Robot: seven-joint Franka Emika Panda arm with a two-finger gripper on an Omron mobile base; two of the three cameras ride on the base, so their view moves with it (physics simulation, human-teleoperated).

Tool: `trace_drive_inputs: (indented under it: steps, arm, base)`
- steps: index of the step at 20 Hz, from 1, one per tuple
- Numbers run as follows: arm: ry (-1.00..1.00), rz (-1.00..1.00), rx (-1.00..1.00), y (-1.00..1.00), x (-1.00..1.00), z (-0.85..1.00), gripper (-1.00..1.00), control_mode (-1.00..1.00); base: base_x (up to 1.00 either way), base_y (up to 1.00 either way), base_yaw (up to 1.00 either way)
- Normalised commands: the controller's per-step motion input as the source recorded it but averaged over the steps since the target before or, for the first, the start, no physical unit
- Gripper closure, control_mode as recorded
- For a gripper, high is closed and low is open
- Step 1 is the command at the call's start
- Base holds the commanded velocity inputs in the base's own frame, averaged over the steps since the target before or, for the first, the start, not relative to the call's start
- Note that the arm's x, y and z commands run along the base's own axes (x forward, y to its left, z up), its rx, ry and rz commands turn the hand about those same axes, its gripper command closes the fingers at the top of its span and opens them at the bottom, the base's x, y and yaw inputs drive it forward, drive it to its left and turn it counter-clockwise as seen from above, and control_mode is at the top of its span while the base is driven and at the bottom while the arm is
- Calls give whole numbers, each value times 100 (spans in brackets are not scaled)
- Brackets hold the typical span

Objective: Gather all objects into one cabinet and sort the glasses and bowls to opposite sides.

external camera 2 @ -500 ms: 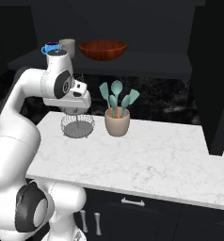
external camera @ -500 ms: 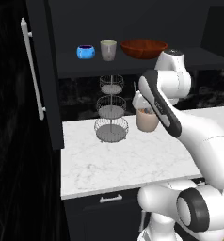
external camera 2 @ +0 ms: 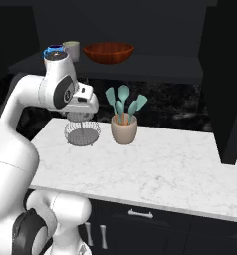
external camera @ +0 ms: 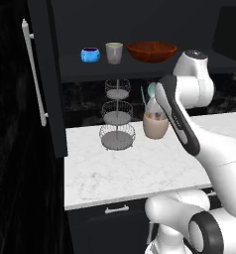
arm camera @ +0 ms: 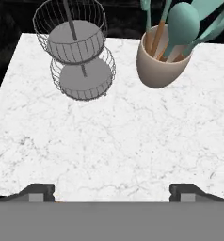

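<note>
Only the arm visibly moved, tool (arm camera: 112, 194) jaws wide over counter (arm camera: 114, 141), no legible writing

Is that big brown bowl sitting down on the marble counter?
No, the bowl sits up on the cabinet shelf, beside the cups.

Glossy white rounded arm (external camera: 216, 149), dark grey joint caps, black band along one link, smooth curved shells
</note>
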Motion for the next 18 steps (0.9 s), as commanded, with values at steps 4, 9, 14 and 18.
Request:
trace_drive_inputs:
  steps: [4,9,14,18]
  arm:
    - [-33,0,-8,-8,-36,57,-100,-100]
    - [-16,-1,-1,-1,-43,11,-100,-100]
    - [-27,-2,1,0,-54,20,-100,-100]
    - [-25,-5,5,0,-35,28,-100,-100]
  base:
    - [0,0,0]
    - [0,0,0]
    - [0,0,0]
    - [0,0,0]
